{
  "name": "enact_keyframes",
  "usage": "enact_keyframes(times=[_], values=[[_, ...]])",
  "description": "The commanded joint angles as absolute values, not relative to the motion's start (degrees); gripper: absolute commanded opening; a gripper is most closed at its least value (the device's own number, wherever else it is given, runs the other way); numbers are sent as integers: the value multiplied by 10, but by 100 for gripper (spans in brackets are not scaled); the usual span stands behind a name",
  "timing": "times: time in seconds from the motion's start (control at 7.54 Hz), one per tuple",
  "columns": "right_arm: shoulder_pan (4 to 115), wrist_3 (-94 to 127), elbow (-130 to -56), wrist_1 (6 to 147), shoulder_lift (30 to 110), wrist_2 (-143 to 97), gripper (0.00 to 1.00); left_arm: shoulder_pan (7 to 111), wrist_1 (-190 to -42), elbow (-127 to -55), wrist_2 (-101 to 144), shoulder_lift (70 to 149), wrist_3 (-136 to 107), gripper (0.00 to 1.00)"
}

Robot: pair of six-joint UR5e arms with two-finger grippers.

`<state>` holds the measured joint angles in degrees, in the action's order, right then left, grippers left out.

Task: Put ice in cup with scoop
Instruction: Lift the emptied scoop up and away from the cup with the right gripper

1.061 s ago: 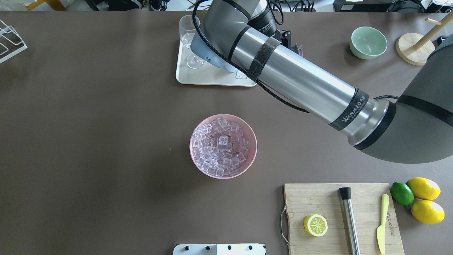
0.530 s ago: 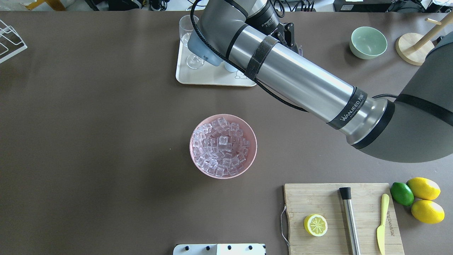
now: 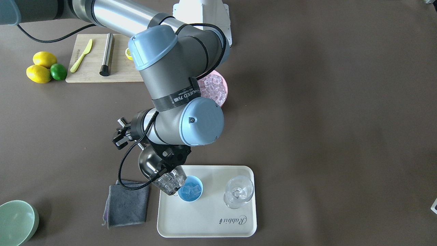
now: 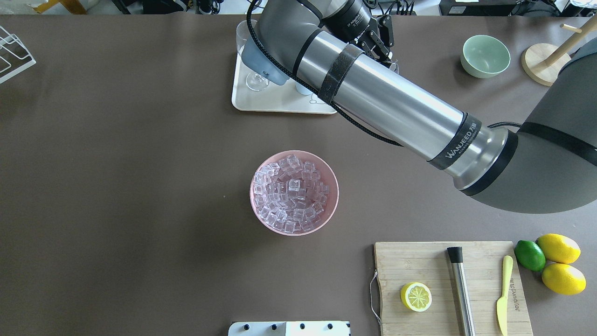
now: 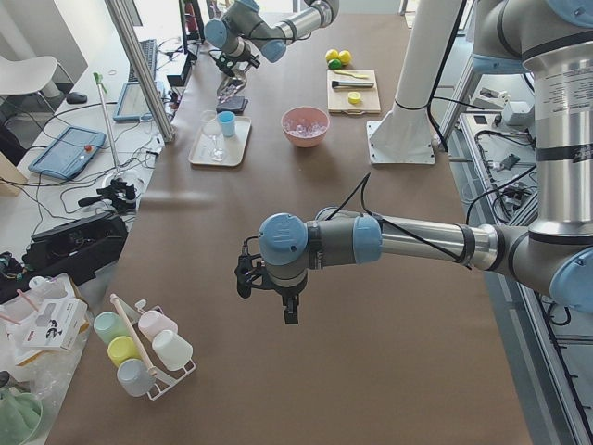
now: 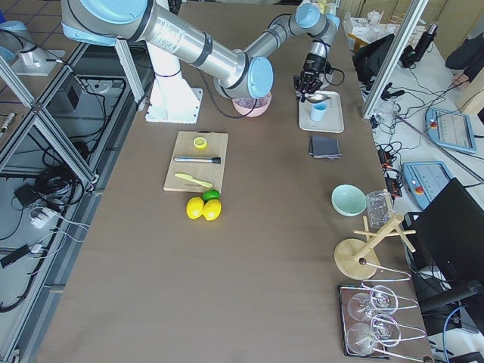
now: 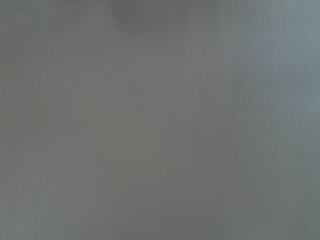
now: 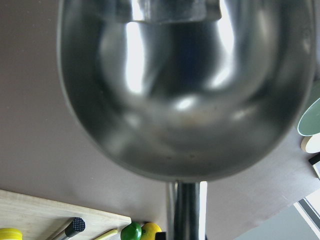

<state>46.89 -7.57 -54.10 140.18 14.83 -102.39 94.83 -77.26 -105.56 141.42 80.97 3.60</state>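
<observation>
Wide brown surface (image 4: 116,163), and the right arm (image 4: 396,112) stretches all the way across it to the far side. The left arm (image 5: 408,243) hangs high over bare surface, well apart from everything else. At the far edge sits a white tray (image 3: 205,222). Mid-surface is the pink bowl (image 4: 252,192), heaped with ice (image 4: 290,193). A grey cloth (image 3: 126,203) lies just beside the tray.

Above the cloth's corner and the tray's edge is the scoop (image 3: 150,165), up in the air and tipped steeply, mouth down toward the cup (image 3: 196,197). The right hand (image 3: 119,136) grips the scoop by its thin handle. The left hand (image 5: 289,311) shows only in the side view, so whether it is parted or closed cannot be told.

On the tray a clear stemmed glass (image 3: 239,192) stands upright. The cup is next to it, on the side of the tray nearest the cloth. Clear cubes crowd the scoop's lip right at the cup's rim, and several lie inside the cup.
</observation>
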Motion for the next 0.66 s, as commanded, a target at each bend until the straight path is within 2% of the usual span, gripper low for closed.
enact_keyframes(times=[0.0,0.53], values=[[456,-41,-541,1401,142,-986,0,948,-773,-1056,1414,809,36,98],[439,-24,-535,1401,143,-969,0,948,-773,-1055,1414,809,36,98]])
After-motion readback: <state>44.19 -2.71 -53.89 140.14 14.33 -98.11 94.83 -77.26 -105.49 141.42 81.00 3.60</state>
